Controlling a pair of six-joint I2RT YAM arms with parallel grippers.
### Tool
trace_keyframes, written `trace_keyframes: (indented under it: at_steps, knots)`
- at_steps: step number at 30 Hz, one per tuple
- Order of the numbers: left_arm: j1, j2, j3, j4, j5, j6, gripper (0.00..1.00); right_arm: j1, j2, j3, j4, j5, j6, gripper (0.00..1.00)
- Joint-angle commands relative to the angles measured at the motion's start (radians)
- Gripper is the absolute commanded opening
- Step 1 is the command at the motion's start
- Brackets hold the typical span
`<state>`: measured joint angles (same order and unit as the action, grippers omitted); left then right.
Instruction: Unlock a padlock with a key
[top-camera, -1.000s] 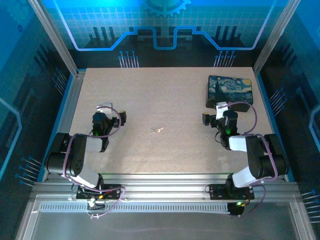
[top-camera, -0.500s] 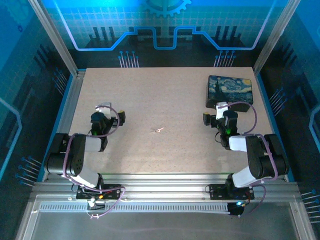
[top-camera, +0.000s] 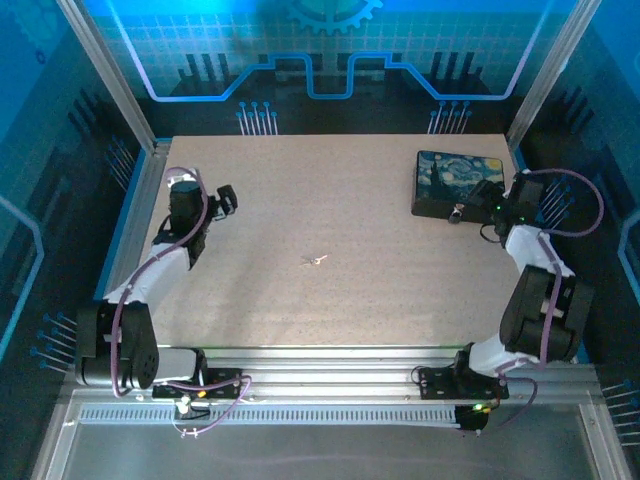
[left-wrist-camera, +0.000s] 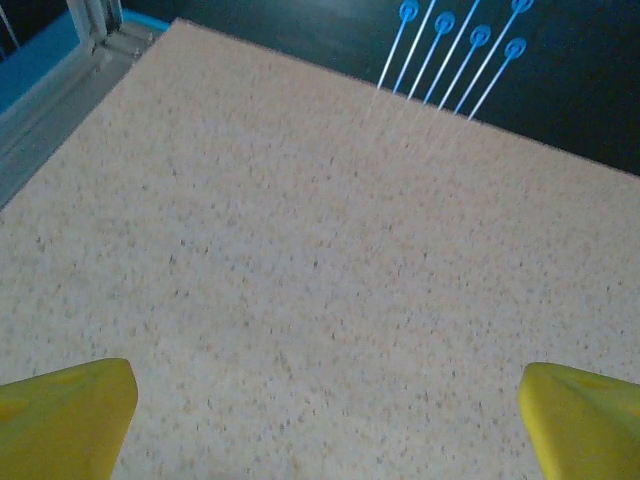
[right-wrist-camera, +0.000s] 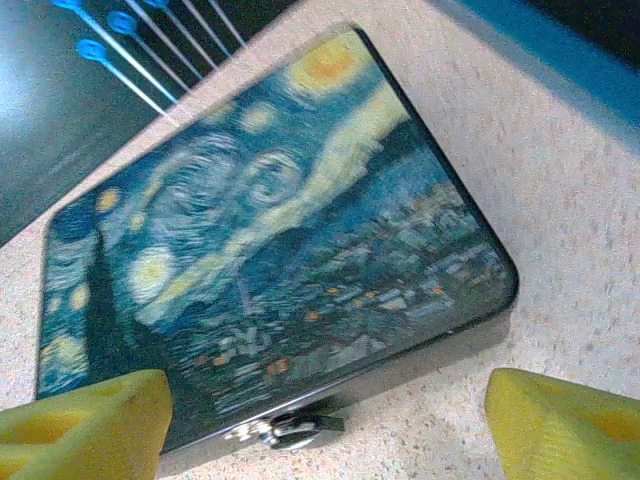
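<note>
Speckled beige table (top-camera: 330, 300): both arms reach out over it, left arm to its far-left area, right arm to its far-right area.

Dark flat rectangular box with swirly blue-and-yellow painted lid (top-camera: 460, 185) (top-camera: 460, 213): lid closed, flat on the table directly ahead of the right claw. In the right wrist view the box (right-wrist-camera: 280, 240) spans most of the gap between the yellow fingers (right-wrist-camera: 85, 425), with its near edge just in front of them.

Right claw (right-wrist-camera: 325, 425): jaws apart, nothing clamped. Fingertips are above the box's near edge; they don't touch it.

Left claw (top-camera: 224, 199): well apart from the box, across the table. In the left wrist view the left claw (left-wrist-camera: 320, 420) has its jaws spread wide, with bare table between and ahead of the yellow fingertips (left-wrist-camera: 60, 415).

Small silvery metal fitting (right-wrist-camera: 285, 432) on the box's near edge: centred between the right claw's fingers, just ahead of them. Too blurred to say what kind it is.

Tiny pale silvery metal key (top-camera: 315, 261): flat on the table, mid-table, between the two claws and well apart from both. It's to the right of the left claw, left of the right claw, and nearer the arm bases than either.
</note>
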<state>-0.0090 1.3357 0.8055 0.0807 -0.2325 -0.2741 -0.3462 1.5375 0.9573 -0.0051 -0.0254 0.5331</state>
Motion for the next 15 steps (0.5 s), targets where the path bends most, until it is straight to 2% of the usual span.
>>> trace_keyframes:
  at_steps: [1, 9, 15]
  knots:
    - [-0.057, 0.022, 0.068, -0.171, -0.023, -0.053, 0.99, -0.049, 0.093, 0.081, -0.115, -0.103, 0.141, 0.83]
    - [-0.199, 0.073, 0.134, -0.205, -0.019, -0.026, 0.99, -0.067, 0.245, 0.209, -0.107, -0.159, 0.176, 0.84]
    - [-0.243, 0.104, 0.148, -0.190, -0.006, -0.024, 0.99, -0.085, 0.347, 0.308, -0.162, -0.189, 0.151, 0.85]
